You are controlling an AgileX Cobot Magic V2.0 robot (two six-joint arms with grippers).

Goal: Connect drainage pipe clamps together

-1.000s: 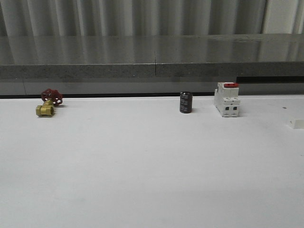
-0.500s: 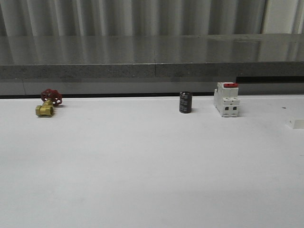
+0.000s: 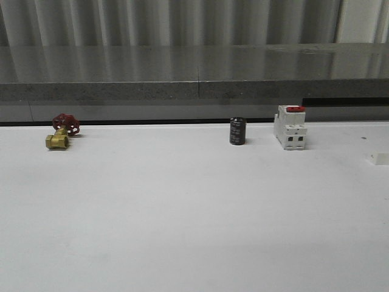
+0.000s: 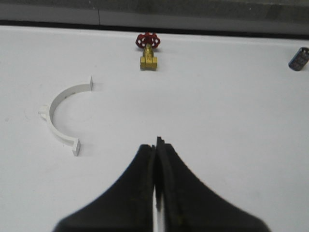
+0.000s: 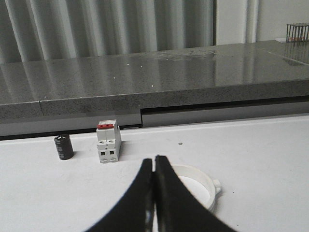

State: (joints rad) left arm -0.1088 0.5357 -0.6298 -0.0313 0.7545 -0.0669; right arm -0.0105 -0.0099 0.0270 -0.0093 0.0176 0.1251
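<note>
One white half-ring drainage pipe clamp (image 4: pixel 60 116) lies flat on the white table, its open side facing the middle of the table. My left gripper (image 4: pixel 156 144) hovers beside it, apart from it, jaws pressed shut with nothing between them. A second white clamp (image 5: pixel 207 193) lies on the table just beyond my right gripper (image 5: pixel 154 162), partly hidden behind the black fingers. That gripper is also shut and holds nothing.
Along the table's far edge stand a brass valve with a red handwheel (image 3: pixel 61 132), a black cylinder (image 3: pixel 237 131) and a white breaker with a red top (image 3: pixel 290 128). Part of the second clamp shows at the right edge of the front view. A grey ledge (image 3: pixel 194 85) runs behind the table.
</note>
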